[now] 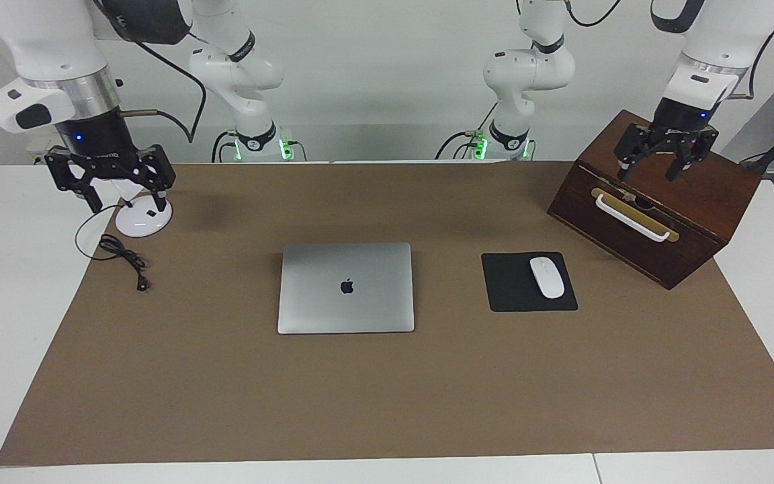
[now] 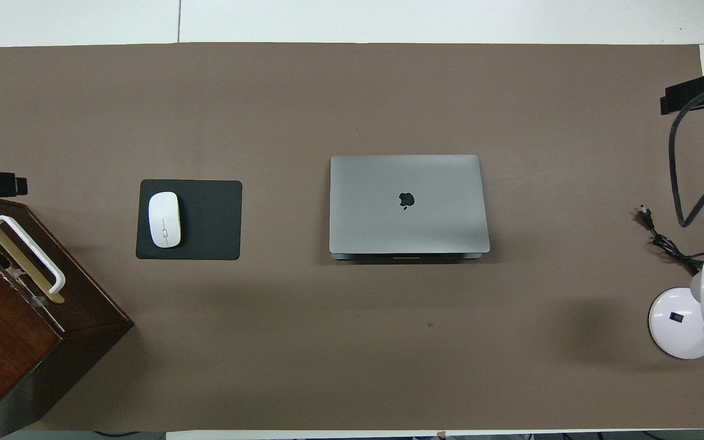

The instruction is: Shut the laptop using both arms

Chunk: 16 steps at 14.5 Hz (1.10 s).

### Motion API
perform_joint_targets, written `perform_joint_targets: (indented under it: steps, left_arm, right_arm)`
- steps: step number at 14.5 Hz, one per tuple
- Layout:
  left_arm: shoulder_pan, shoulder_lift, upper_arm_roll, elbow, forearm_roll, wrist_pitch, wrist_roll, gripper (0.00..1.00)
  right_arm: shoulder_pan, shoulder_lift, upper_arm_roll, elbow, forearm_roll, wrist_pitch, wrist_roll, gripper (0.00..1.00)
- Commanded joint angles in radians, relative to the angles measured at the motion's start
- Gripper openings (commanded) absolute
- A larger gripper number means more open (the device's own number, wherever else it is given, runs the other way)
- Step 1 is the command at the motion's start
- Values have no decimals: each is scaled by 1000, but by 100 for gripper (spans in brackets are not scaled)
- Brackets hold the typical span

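The silver-grey laptop (image 1: 345,288) lies flat in the middle of the brown mat with its lid down and the dark apple logo facing up. It also shows in the overhead view (image 2: 407,205). Its keys and trackpad are hidden. My right gripper (image 1: 126,200) hangs open and empty off to one side of the white lamp base, well apart from the laptop. My left gripper (image 1: 649,173) hangs open and empty just beside the wooden box, also well apart from the laptop.
A white desk lamp (image 1: 144,218) and its black cable (image 1: 125,259) sit toward the right arm's end. A black mouse pad (image 1: 518,296) with a white mouse (image 1: 547,277) lies beside the laptop. A dark wooden drawer box (image 1: 656,222) stands toward the left arm's end.
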<state>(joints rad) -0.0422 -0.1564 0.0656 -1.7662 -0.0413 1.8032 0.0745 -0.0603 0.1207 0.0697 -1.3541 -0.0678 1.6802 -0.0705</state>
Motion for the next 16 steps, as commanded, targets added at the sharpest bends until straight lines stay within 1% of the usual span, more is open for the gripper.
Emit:
perform_joint_targets:
  steps: [1, 3, 5, 7, 9, 11, 12, 16]
  left_arm:
    - [13, 28, -13, 60, 17, -62, -2, 100]
    - [13, 44, -13, 88, 27, -94, -2, 100]
    - [1, 60, -13, 99, 47, -99, -2, 100]
    - [-4, 63, -16, 100, 40, -105, -4, 100]
    - [-21, 93, -26, 134, 38, -105, -22, 100]
    - [-74, 115, -12, 140, 40, -105, -24, 100]
    - [-82, 113, -9, 139, 43, -104, -24, 100]
    - [-84, 136, 0, 137, 40, -99, -24, 100]
  right_arm:
    - [-27, -73, 10, -110, 11, 18, -45, 100]
    - [-26, -122, -11, -184, 68, 24, 18, 100]
    - [-29, -131, -18, -209, 65, 35, 24, 100]
    - [-30, -153, -19, -214, 59, 26, 28, 100]
    - [-23, -190, -19, -250, 54, 20, 47, 99]
    - [-23, -193, -19, -249, 53, 1, 63, 99]
    - [-23, -193, -19, -247, 53, -16, 63, 99]
    - [-21, -193, -19, -247, 49, -19, 63, 99]
